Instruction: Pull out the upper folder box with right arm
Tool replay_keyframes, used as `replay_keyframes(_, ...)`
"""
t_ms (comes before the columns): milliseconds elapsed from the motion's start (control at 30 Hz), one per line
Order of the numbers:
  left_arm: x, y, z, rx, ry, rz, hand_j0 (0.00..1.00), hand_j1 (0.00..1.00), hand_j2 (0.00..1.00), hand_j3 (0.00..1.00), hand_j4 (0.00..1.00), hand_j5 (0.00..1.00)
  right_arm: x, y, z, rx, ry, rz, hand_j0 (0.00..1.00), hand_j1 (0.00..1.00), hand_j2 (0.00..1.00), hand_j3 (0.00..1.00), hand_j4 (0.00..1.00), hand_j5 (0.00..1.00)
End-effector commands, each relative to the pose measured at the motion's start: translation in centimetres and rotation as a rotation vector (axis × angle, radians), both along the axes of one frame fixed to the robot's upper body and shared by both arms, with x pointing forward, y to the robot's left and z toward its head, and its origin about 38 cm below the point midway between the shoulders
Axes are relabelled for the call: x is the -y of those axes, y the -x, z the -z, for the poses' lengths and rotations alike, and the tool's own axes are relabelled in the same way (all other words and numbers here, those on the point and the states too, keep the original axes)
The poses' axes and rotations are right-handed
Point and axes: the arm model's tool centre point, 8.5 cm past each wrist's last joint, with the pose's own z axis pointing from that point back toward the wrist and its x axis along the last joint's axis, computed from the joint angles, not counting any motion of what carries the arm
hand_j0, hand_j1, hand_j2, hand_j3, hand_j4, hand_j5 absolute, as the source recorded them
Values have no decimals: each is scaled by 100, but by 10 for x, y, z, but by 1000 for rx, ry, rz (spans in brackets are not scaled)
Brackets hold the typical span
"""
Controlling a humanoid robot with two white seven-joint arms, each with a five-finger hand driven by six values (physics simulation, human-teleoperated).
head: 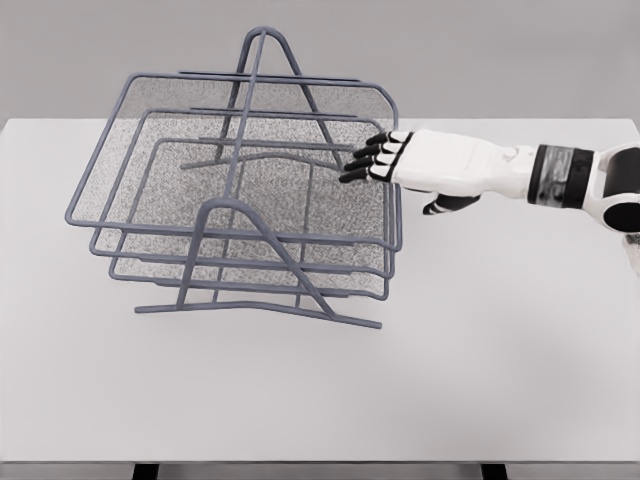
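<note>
A grey wire rack [262, 215] holding three stacked mesh trays stands on the white table [480, 380], left of the middle. The upper tray [150, 140] sits above the lower trays. My right hand [372, 160] reaches in from the right at the height of the top tray. Its dark fingertips [358, 165] touch or nearly touch the tray's right rim [396, 130]. The fingers are stretched out and relaxed, and the thumb [448, 205] hangs below the palm. Nothing is grasped. The left arm does not show.
The rack's A-shaped end frames [265, 60] rise at the front and the back. The table's front edge [320, 463] runs along the bottom of the picture.
</note>
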Motion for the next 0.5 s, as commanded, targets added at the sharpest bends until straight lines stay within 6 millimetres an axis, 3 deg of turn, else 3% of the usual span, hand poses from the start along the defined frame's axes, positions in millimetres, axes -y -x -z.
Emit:
replay_keyframes(0,0,0,0,0,0,-1,100,100,100,100,100,100,2,-1,2,-4,10,4,100,100,100,100,100,100)
replay_keyframes(200,0,0,0,-1,0,-1,100,100,100,100,100,100,19,10,33,-75,40,37,100,100,100,100,100,100)
replay_keyframes(333,0,0,0,1,1,1,100,100,100,100,100,100,63,14,32,-80,73,128,100,100,100,100,100,100)
replay_keyframes(367,0,0,0,0,0,1,100,100,100,100,100,100,83,17,30,-79,85,172,100,100,100,100,100,100)
replay_keyframes(467,0,0,0,-2,1,1,100,100,100,100,100,100,110,22,26,-75,103,232,100,100,100,100,100,100)
